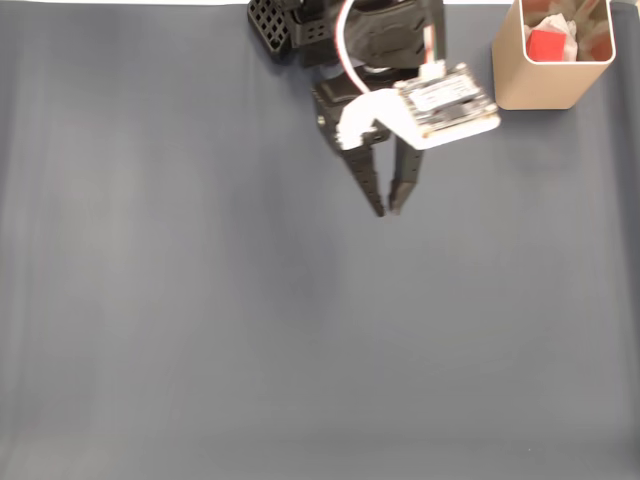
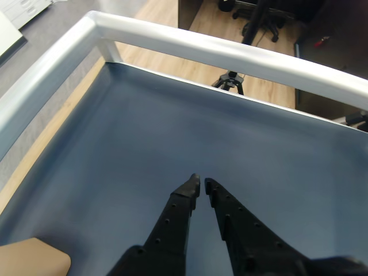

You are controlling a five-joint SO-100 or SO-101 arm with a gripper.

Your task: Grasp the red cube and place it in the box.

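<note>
The red cube (image 1: 545, 45) lies inside the beige box (image 1: 548, 88) at the top right of the fixed view, beside something white. My gripper (image 1: 388, 209) hangs over the bare grey mat, left of and below the box, well apart from it. Its black fingertips nearly touch and nothing is between them. In the wrist view the gripper (image 2: 202, 183) points across the mat, and a beige corner of the box (image 2: 34, 260) shows at the bottom left.
The arm's black base (image 1: 300, 25) stands at the top middle of the fixed view. A grey mat (image 1: 200, 320) covers the table. In the wrist view a silver rail (image 2: 230, 54) borders the table, with a wooden floor and a tripod (image 2: 230, 80) beyond.
</note>
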